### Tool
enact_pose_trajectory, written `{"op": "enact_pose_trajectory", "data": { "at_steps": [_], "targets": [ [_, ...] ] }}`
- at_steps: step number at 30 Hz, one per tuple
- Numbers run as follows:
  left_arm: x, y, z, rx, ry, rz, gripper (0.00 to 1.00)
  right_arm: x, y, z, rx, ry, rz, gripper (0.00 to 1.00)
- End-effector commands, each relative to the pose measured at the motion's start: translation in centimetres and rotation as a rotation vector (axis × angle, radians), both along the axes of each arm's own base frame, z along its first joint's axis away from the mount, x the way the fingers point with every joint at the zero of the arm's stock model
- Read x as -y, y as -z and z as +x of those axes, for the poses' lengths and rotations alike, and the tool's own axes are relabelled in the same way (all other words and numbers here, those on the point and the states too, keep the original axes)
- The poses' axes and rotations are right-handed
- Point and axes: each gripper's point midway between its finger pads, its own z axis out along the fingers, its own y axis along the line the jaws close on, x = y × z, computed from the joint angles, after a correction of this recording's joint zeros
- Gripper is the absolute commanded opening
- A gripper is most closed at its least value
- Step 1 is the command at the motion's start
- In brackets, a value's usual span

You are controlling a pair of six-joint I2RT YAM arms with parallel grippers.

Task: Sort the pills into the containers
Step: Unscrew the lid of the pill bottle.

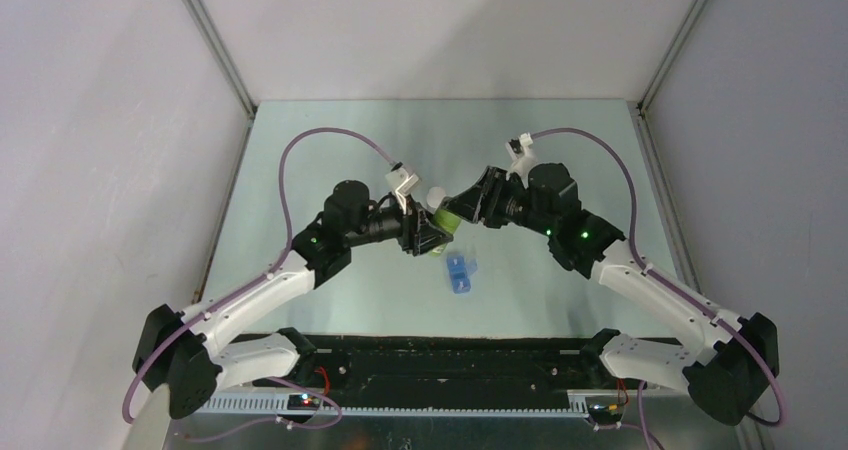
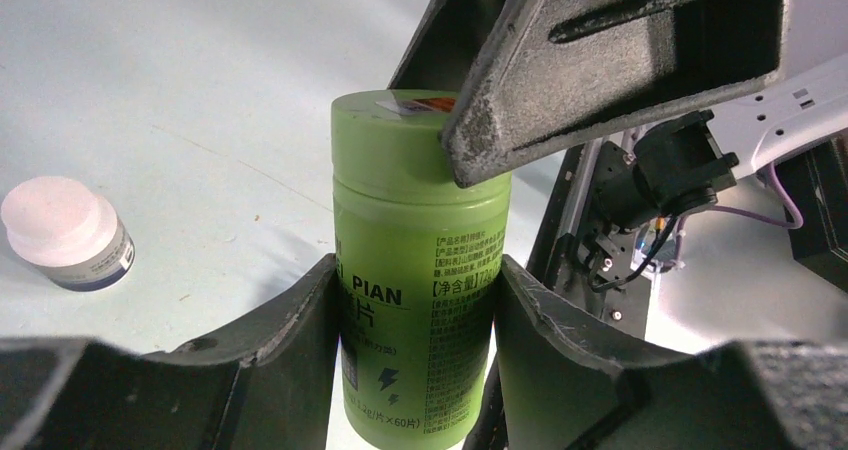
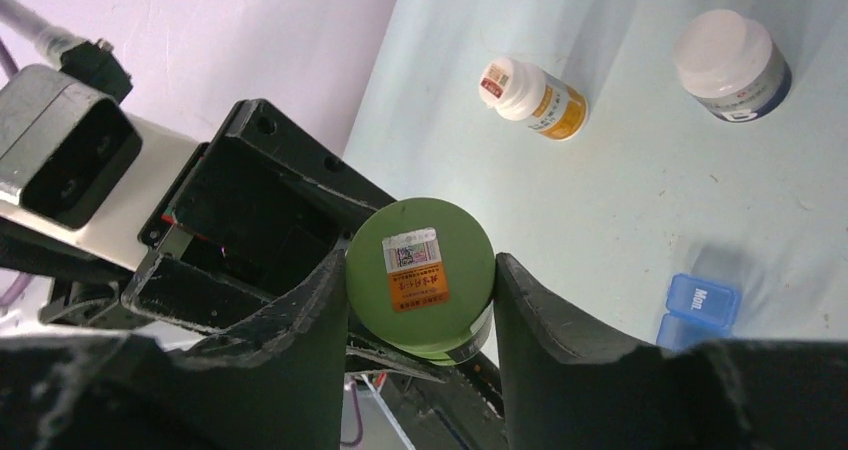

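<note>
The left arm (image 1: 250, 300) is white-shelled with black joints and reaches in towards the middle of the pale, matte table (image 1: 560, 270). The left gripper (image 2: 415, 265) has its jaws partly closed on the green bottle (image 2: 420, 230). Its two rough, black, curved fingers (image 2: 290, 320) press against opposite sides of the bottle's body, below the cap. The bottle is a smooth, glossy plastic cylinder printed with dark lettering. Its base does not touch the table.

The cap (image 3: 420, 215) is a flat, round green disc carrying a small white and orange sticker (image 3: 415, 267). The right gripper (image 3: 420, 260) is closed onto this cap from the opposite end. One grainy black finger lies against each side of the cap rim, with no gap showing in the right wrist view. The right arm (image 1: 660, 290) mirrors the left.

The pill box (image 1: 460, 273) is a small rectangular case of translucent blue plastic. It lies on the table just near of the two grippers and apart from both. One square lid is lettered "Mon." in white.

Farther out on the table stand a small white-capped bottle (image 3: 530, 98) with an orange-yellow label and a wide white-capped bottle (image 3: 730, 65) with a blue-banded label. The two are well apart from each other.
</note>
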Motion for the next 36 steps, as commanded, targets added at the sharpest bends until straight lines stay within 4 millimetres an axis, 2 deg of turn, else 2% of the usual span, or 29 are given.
{"op": "enact_pose_trajectory", "data": {
  "at_steps": [1, 3, 4, 5, 6, 7, 11, 13, 14, 15, 16, 17, 18, 20, 21, 22, 26, 30, 32, 36],
  "targets": [
    [0.0, -2.5, -0.2, 0.046, 0.005, -0.068, 0.0, 0.4, -2.5, -1.3, 0.142, -0.126, 0.016, 0.19],
    [0.2, -2.8, -0.6, 0.043, 0.035, -0.082, 0.0, 1.0, -2.5, -1.4, 0.188, -0.188, 0.019, 0.18],
    [0.3, -3.0, -1.0, 0.041, 0.058, -0.096, 0.0, 0.7, -2.8, -2.4, 0.223, -0.274, 0.049, 0.16],
    [0.4, -3.3, -1.3, 0.043, 0.075, -0.108, 0.0, 1.3, -2.9, -2.0, 0.24, -0.286, 0.06, 0.09],
    [0.6, -3.7, -1.9, 0.042, 0.114, -0.128, 0.0, 1.1, -2.9, -3.1, 0.26, -0.373, 0.091, 0.06],
    [0.7, -3.9, -2.6, 0.039, 0.154, -0.139, 0.0, 1.6, -2.5, -2.8, 0.256, -0.386, 0.097, 0.0],
    [1.0, -4.9, -3.8, 0.044, 0.225, -0.17, 0.0, 1.9, -2.9, -4.2, 0.324, -0.512, 0.13, 0.0],
    [1.0, -4.9, -3.4, 0.048, 0.208, -0.163, 0.0, 2.1, -2.9, -4.2, 0.326, -0.504, 0.121, 0.0],
    [0.8, -4.5, -3.2, 0.05, 0.193, -0.143, 0.0, 2.4, -2.7, -2.8, 0.321, -0.417, 0.099, 0.27],
    [0.6, -4.4, -2.1, 0.075, 0.139, -0.122, 0.0, 2.9, -2.3, -2.3, 0.3, -0.364, 0.075, 0.44],
    [0.4, -3.7, -1.6, 0.063, 0.107, -0.09, 0.0, 3.5, -2.0, -0.6, 0.291, -0.249, 0.041, 0.69],
    [0.0, -3.2, -0.7, 0.076, 0.054, -0.052, 0.0, 4.4, -1.5, 0.9, 0.26, -0.125, 0.008, 0.76],
    [-0.1, -2.8, -0.1, 0.082, 0.024, -0.027, 0.0, 4.7, -1.3, 1.2, 0.224, -0.078, 0.009, 0.84],
    [-0.3, -2.5, 1.3, 0.13, -0.049, 0.042, 0.0, 4.9, -1.1, 1.8, 0.177, 0.002, -0.004, 0.87],
    [-0.2, -2.2, 1.3, 0.155, -0.05, 0.073, 0.0, 5.3, -0.3, 2.2, 0.14, 0.056, -0.035, 0.88],
    [-0.1, -2.2, 1.9, 0.168, -0.072, 0.089, 0.0, 4.6, -0.5, 1.9, 0.132, 0.054, -0.04, 0.88],
    [-0.2, -0.6, 2.8, 0.186, -0.099, 0.167, 0.0, 3.4, 0.1, 1.6, 0.055, 0.079, -0.086, 0.9],
    [0.0, -0.1, 3.0, 0.231, -0.096, 0.2, 0.0, 3.1, 1.5, 1.7, -0.027, 0.117, -0.109, 0.91],
    [0.2, 0.0, 2.8, 0.245, -0.078, 0.212, 0.0, 2.5, 1.4, 1.6, -0.035, 0.107, -0.092, 0.89],
    [0.7, 0.1, 2.1, 0.269, -0.04, 0.208, 0.0, 1.6, 1.8, 1.6, -0.083, 0.103, -0.058, 0.76]
  ]
}}
